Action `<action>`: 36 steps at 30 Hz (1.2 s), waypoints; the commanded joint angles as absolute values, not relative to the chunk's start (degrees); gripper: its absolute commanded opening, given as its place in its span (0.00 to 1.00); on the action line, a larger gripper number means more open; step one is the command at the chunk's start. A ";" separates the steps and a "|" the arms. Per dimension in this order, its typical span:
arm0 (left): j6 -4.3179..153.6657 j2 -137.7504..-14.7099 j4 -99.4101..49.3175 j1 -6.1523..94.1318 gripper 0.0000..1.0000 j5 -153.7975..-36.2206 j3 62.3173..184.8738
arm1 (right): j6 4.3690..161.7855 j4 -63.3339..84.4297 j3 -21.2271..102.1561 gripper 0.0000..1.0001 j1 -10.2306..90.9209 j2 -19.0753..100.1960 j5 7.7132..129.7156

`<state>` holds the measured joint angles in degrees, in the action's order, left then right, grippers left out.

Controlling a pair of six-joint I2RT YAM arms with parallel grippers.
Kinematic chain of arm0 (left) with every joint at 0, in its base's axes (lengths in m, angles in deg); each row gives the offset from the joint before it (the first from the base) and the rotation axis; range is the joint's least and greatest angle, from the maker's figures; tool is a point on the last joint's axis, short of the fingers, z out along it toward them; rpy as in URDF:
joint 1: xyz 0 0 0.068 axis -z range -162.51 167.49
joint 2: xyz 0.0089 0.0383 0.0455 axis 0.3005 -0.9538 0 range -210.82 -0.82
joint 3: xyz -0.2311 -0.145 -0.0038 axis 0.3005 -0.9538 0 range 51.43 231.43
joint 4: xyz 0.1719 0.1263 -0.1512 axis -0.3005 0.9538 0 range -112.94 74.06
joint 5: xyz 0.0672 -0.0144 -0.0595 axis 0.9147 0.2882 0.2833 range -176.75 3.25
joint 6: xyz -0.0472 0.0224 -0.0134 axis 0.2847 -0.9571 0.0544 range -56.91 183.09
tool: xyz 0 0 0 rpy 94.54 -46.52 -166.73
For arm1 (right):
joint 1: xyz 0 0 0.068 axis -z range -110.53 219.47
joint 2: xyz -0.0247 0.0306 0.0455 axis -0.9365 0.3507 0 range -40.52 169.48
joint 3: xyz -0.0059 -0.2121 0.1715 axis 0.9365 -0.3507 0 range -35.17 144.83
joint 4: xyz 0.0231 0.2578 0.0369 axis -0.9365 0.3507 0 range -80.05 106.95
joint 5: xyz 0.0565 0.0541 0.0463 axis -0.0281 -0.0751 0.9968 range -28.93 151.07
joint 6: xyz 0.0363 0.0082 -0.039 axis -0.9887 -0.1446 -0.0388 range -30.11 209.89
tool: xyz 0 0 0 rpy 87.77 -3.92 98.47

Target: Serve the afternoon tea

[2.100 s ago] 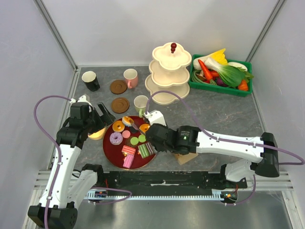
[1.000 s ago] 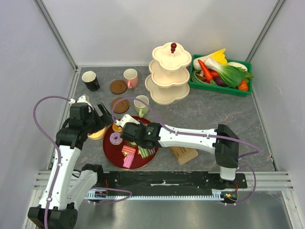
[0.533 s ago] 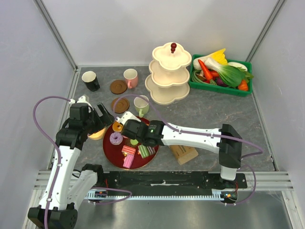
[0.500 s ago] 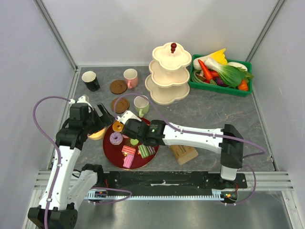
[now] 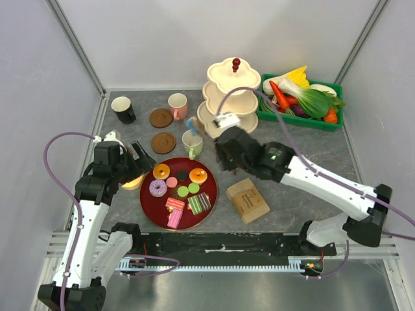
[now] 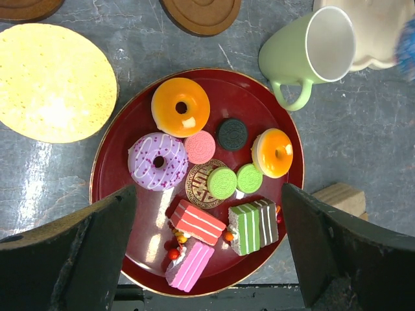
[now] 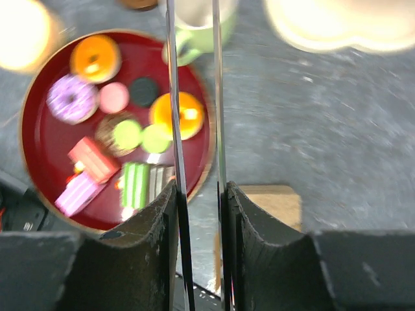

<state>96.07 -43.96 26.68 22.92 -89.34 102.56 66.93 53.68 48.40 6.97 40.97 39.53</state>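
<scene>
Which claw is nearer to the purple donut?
Left. The left claw sits open just off the far-left rim of the tray, close to the purple donut; the right claw, gripping a thin metal tool, is beyond its right side.

Room around the red plate

The red plate (image 5: 144,194) is hemmed on three sides: the pale-green mug (image 5: 192,142) is set at its far rim, the tan block (image 5: 247,200) just beside its right edge, the yellow disc (image 5: 131,181) at its left. It can be reached freely from above. Bare table (image 5: 311,146) is seen in front of the tiered stand (image 5: 228,103) and green crate (image 5: 262,110), partly spanned by the right arm (image 5: 324,184).
</scene>
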 commanded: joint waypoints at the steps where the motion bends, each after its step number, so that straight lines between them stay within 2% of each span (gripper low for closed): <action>1: 95.53 -43.45 26.54 22.59 0.97 -88.86 104.51 | 59.66 51.26 40.61 0.34 17.16 33.33 43.58; 7: 95.70 -44.06 26.36 22.67 0.98 -88.86 104.42 | 56.59 46.26 27.86 0.34 26.39 26.02 50.07; 20: 95.53 -44.59 25.13 22.68 0.98 -89.91 103.19 | 46.66 25.18 16.87 0.33 32.03 29.79 56.05; 36: 95.17 -44.59 25.13 22.59 0.97 -90.44 103.81 | 39.44 6.79 15.10 0.33 32.65 41.82 56.59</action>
<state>96.07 -44.92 26.44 22.92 -89.47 102.56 41.77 15.25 14.54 32.52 39.44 57.39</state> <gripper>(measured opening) 0.977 0.369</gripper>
